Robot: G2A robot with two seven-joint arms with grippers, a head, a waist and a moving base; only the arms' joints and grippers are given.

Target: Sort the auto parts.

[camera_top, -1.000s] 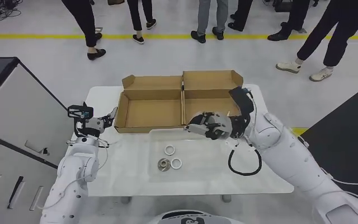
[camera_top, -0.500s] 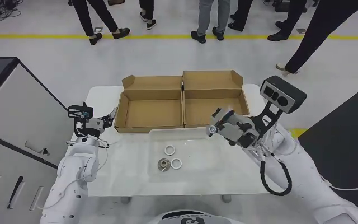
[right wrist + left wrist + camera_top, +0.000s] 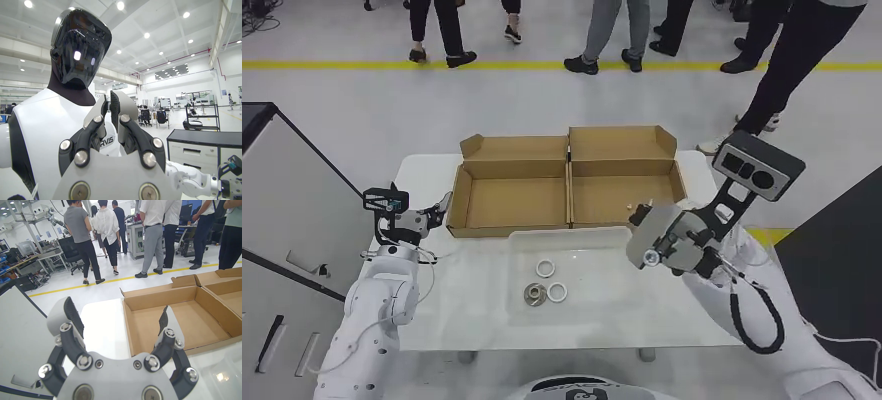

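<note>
The left claw (image 3: 117, 311) gapes wide, empty, at the table's (image 3: 467, 290) left edge, just left of two open boxes (image 3: 510, 200) side by side at the far edge. Nearer lie two white rings (image 3: 545, 267) and a metal part (image 3: 534, 294); at the right, the raised right claw (image 3: 108, 95) is closed on a small threaded piece (image 3: 108, 107).

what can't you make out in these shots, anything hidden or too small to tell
- Small metal part in the right hand: in the right wrist view the pads cover most of it. Only a ribbed bit shows, so its kind is unclear.
- Grey part: in the top view it is too small to tell what it is.
- Right box: in the top view the right arm covers its near corner.
</note>
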